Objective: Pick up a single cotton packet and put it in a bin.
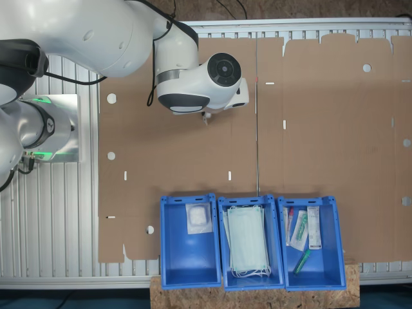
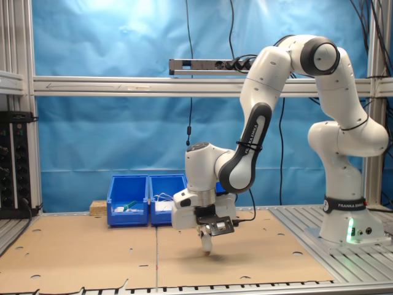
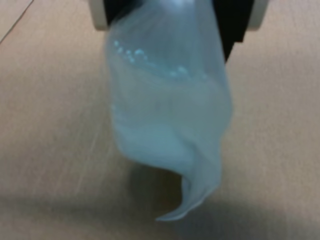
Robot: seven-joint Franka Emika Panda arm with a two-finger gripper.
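In the wrist view, my gripper [image 3: 167, 15] is shut on the top of a pale, soft, translucent cotton packet [image 3: 170, 120]. The packet hangs down crumpled above the brown cardboard, too blurred for any print to be read. In the second exterior view the gripper [image 2: 207, 235] points down a little above the cardboard mat with the white packet [image 2: 207, 244] dangling from it. Three blue bins stand in a row at the mat's edge: one [image 1: 190, 261] with a white square pad, one [image 1: 221, 248] with face masks, one [image 1: 335, 248] with several small items.
The cardboard mat [image 1: 309, 129] covers the table, with small holes and slots in it. The arm's base [image 2: 344, 227] stands on the metal table at the second exterior view's right. The bins [image 2: 129, 200] sit behind the arm in the second exterior view, against the blue backdrop.
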